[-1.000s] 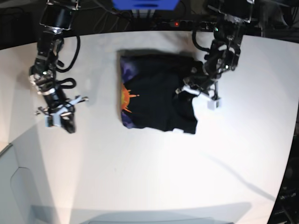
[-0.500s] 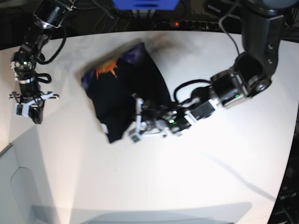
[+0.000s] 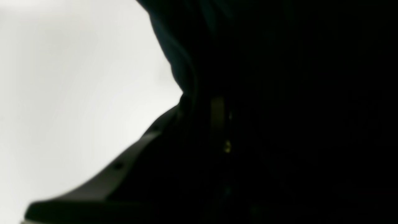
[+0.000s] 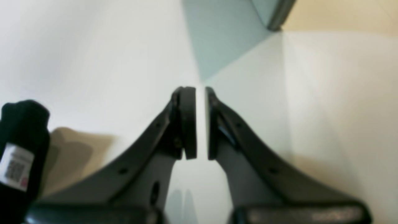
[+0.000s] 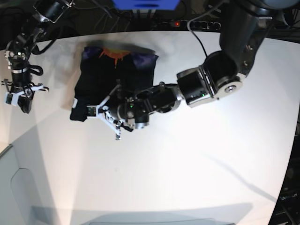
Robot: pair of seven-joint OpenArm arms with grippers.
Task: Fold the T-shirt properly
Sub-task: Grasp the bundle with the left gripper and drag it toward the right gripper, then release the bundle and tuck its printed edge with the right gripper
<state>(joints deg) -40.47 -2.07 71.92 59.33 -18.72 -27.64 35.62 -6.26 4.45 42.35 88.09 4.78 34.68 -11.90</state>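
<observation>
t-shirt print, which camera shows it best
Base view: the T-shirt lies folded on the table, orange print at its far edge. Left wrist shows only dark cloth close up; right wrist shows none of it.

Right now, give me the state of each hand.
Left hand: on the T-shirt; whether it grips the cloth cannot be told.
Right hand: nearly closed, holding nothing.

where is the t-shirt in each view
base: the T-shirt lies upper left of centre on the white table, the left gripper at its near edge.
left wrist: dark cloth fills the right side, too dark to tell any grip.
right wrist: not in it; only the right gripper, empty.
shared landmark: the table, also in the left wrist and right wrist views.
</observation>
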